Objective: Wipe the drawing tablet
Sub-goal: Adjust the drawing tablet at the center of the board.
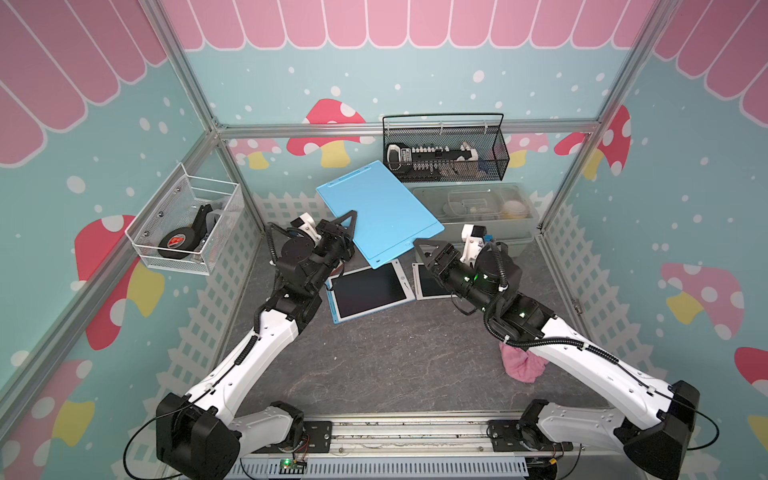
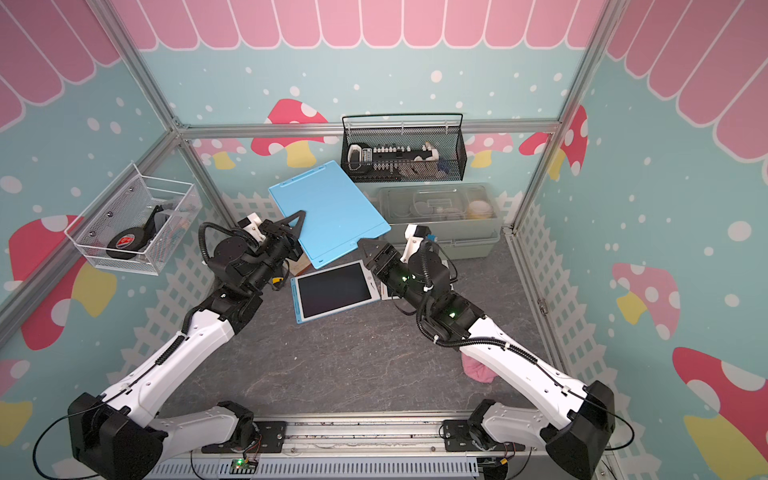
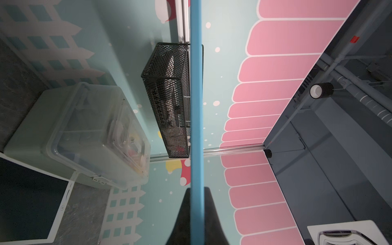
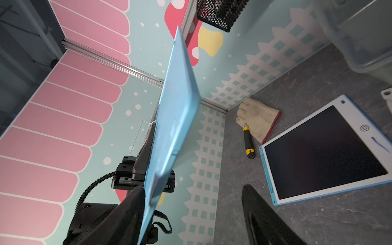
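Drawing tablet: Your blue drawing tablet (image 1: 380, 208) is off the tabletop (image 1: 395, 357), held tilted in the air in front of the black mesh basket (image 1: 446, 149) and the clear bin (image 1: 473, 208). Both top views show only a plain blue face with no dark screen, so you are probably looking at its back.

Left end effector (image 1: 350, 218): It is clenched on the tablet's edge nearest the left arm. The left wrist view shows the thin blue edge pinched between both fingers. This arm alone carries the tablet.

Right end effector (image 1: 420, 248): It is released, with the jaws wide apart at the tablet's near corner. In the right wrist view one finger sits just beside the blue face and the other stands well clear. It grasps nothing.

Pink cloth (image 1: 521, 368): It lies bunched on the tabletop, partly under the right arm and well apart from both end effectors.

Other tablets: A blue-framed one (image 1: 368, 291) and a white one (image 1: 426, 282) lie flat below the raised tablet, screens up.

Done: You have the tablet lifted and held up for wiping.

Left: All of the wiping. You need to fetch the cloth with the free arm, bring it to the tablet and rub the surface.

Progress: My judgement is that the task is at an early stage.

Watch: With a one-edge grip, the board may swing once you press on it.
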Robot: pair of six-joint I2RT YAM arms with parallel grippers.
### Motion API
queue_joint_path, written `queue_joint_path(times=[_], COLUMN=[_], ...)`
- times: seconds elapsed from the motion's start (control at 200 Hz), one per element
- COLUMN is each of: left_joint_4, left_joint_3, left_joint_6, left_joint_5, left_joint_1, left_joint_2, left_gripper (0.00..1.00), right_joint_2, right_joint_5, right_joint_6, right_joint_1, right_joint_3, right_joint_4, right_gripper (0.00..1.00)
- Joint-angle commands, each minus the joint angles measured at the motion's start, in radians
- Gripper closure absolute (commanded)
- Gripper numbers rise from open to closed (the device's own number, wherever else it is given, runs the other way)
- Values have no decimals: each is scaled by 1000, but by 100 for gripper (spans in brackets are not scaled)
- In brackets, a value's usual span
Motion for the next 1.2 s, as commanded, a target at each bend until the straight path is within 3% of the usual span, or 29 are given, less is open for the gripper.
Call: queue_joint_path(times=[0.0,0.09,0.39,0.51,0.62,0.655,0.73,0.77,0.83,0.926,1.041,1.106,1.191], left_joint_4=[102,102,148,164,180,171,120,58,-107,-524,-1093,-1268,-1372], left_joint_3=[9,6,-25,-47,-69,-73,-73,-67,-44,42,223,279,298], left_joint_6=[13,16,5,-8,-21,-22,-23,-18,4,59,167,219,264], left_joint_5=[-16,-22,-73,-96,-106,-107,-98,-95,-95,-123,-190,-228,-289], left_joint_1=[-16,-31,-83,-97,-109,-112,-117,-118,-119,-118,-118,-118,-118], left_joint_2=[-8,-6,2,-1,-6,-8,-21,-36,-72,-135,-135,-134,-165], left_gripper=[100,100,100,100,100,89,48,33,26,24,23,23,23], right_joint_2=[-4,26,134,167,189,193,184,171,152,108,58,35,34], right_joint_5=[-44,-46,-13,18,30,32,34,25,-4,-82,-268,-402,-638], right_joint_6=[131,154,198,204,198,188,160,146,134,97,-27,-101,-139], right_joint_1=[9,12,25,25,26,26,21,8,-26,-112,-237,-302,-351], right_joint_3=[9,7,42,48,73,81,94,100,94,83,100,91,35], right_joint_4=[230,281,379,432,442,433,389,346,306,230,35,-56,-86], right_gripper=[29,33,60,76,97,100,100,100,100,100,100,100,100])
